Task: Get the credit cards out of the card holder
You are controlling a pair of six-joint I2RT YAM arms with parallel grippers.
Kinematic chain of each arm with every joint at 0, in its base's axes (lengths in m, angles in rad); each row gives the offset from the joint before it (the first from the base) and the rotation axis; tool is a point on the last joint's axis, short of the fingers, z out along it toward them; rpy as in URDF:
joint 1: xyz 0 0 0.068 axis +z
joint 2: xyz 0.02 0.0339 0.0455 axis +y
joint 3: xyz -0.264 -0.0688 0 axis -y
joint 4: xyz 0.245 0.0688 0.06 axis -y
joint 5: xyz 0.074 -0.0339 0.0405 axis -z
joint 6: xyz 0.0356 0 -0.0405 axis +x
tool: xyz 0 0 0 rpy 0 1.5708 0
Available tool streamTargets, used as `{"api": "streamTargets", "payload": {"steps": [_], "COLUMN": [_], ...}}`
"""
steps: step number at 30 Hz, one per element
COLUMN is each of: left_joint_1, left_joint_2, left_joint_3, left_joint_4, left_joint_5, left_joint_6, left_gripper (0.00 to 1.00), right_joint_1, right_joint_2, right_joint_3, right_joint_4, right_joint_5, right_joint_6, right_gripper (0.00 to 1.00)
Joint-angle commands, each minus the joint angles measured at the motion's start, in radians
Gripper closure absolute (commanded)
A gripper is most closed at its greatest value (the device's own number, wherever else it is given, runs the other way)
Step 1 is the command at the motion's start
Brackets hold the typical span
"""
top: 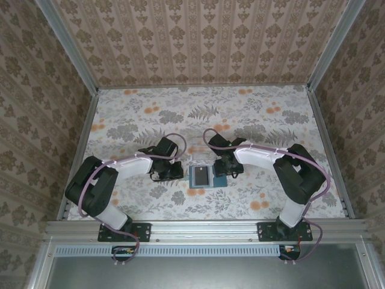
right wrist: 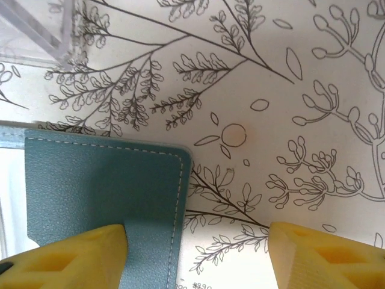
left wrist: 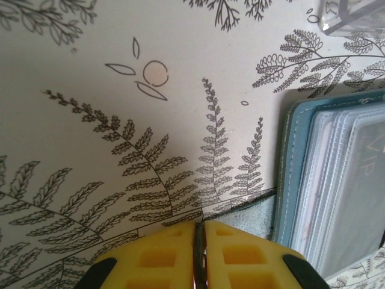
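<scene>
Status: early stage, no card extracted.

The card holder lies opened flat on the floral tabletop, at the near centre between the two arms. In the left wrist view the credit cards sit stacked in its inner pockets, edges overlapping. No loose card is visible on the tabletop. The clear plastic tray stands just beyond the holder's far edge; its contents cannot be made out.

The left claw is low over the tabletop just left of the holder, its yellow pads nearly closed, with nothing between them. It stands apart from the holder's teal edge.

The right claw is spread wide over the holder's right side. One finger lies over the teal flap and the other is over bare tabletop, so the flap's stitched edge falls between them. Whether the finger touches the flap cannot be told.

Done: holder opened and laid flat. Outstanding, by judgement: steady the holder, pinch each card, and draw them all from the pockets
</scene>
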Motion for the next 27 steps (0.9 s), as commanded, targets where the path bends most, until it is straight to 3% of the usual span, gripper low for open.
{"api": "streamTargets", "payload": {"steps": [1, 6, 14, 20, 27], "left_joint_1": [-0.013, -0.041, -0.039, -0.063, -0.122], "left_joint_2": [0.053, 0.061, -0.091, -0.129, -0.04], "left_joint_3": [0.033, 0.085, 0.15, 0.228, 0.264], "left_joint_4": [-0.146, -0.222, -0.289, -0.293, -0.168], "left_joint_5": [-0.084, -0.136, -0.163, -0.143, -0.063], "left_joint_6": [0.06, 0.078, 0.054, 0.025, -0.031], "left_gripper": [0.86, 0.83, 0.7, 0.69, 0.7], "right_joint_1": [0.018, 0.027, 0.026, 0.028, 0.029], "right_joint_2": [0.051, 0.035, -0.073, -0.125, -0.172], "right_joint_3": [0.005, 0.038, 0.099, 0.132, 0.149], "right_joint_4": [-0.091, -0.126, -0.188, -0.197, -0.154], "right_joint_5": [0.09, 0.085, 0.049, 0.009, -0.095], "right_joint_6": [-0.004, -0.01, -0.019, -0.015, 0.009], "right_gripper": [0.34, 0.34, 0.33, 0.34, 0.38]}}
